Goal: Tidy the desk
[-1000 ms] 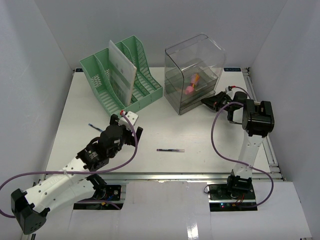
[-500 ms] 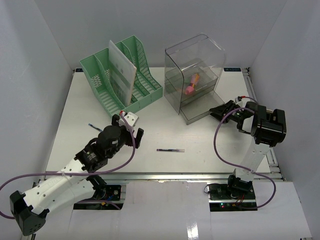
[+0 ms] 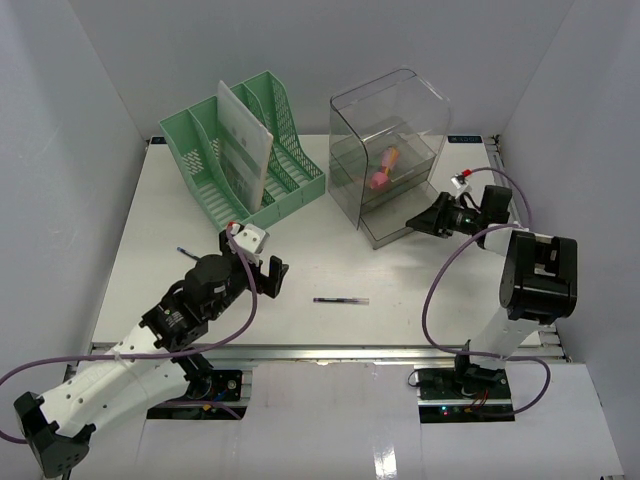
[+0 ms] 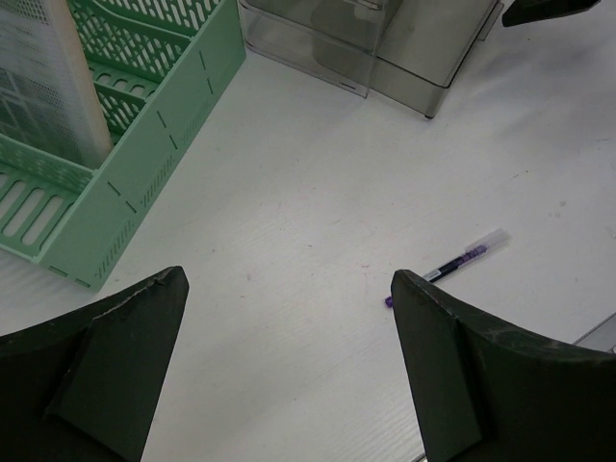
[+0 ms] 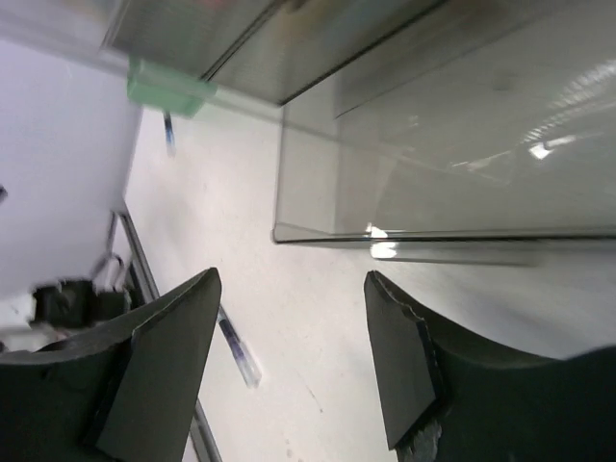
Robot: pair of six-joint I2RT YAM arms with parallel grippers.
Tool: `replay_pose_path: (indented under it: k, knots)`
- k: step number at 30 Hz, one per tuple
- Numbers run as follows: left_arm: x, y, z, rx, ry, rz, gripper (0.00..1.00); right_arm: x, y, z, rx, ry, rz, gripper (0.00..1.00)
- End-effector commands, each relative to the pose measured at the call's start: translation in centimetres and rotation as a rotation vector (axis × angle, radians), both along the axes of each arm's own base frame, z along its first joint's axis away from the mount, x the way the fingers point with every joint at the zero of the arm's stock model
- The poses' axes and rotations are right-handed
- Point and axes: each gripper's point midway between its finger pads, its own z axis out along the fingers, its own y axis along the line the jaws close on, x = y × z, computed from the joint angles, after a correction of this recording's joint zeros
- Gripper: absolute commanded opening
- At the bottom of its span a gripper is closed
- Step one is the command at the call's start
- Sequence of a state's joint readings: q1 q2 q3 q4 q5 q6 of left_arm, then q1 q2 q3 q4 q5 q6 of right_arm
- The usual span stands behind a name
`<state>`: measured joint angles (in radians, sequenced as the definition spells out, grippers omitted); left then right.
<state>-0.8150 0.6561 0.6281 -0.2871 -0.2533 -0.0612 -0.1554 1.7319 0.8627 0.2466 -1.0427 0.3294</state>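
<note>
White desk (image 3: 330, 265), spanning the view ahead of both arm bases, judged partly organised. A pink item (image 3: 383, 172) lies inside the clear drawer box (image 3: 395, 110), and a pale sheet (image 3: 243, 140) stands in the green file rack (image 3: 290, 175). A dark pen (image 3: 340, 300) lies loose near the front rail. A second thin pen-like item (image 3: 185, 252) lies towards the left edge. Both appear left to stow.

Left gripper (image 4: 289, 279): jaws wide apart, empty, above bare desk near the dark pen. Right gripper (image 5: 292, 279): jaws apart, grasping nothing, just before the box's pulled-out lower drawer (image 3: 385, 235); contact cannot be told.
</note>
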Motion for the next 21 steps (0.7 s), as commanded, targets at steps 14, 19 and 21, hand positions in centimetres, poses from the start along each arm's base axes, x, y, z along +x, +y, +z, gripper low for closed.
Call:
replay_pose_path:
  k: [14,19,21]
  knots:
    - [-0.5,1.2,1.8,-0.053,-0.052,0.026,0.98,-15.4,18.3,-1.8,-0.811,-0.743,0.987,0.88]
    - [-0.6,1.5,2.3,-0.061,-0.065,0.032,0.98,-17.4,20.4,-3.6,-0.861,-0.781,1.076,0.89]
    - [-0.7,1.6,2.4,-0.065,-0.069,0.033,0.98,-17.6,20.4,-4.2,-0.878,-0.783,1.092,0.88]
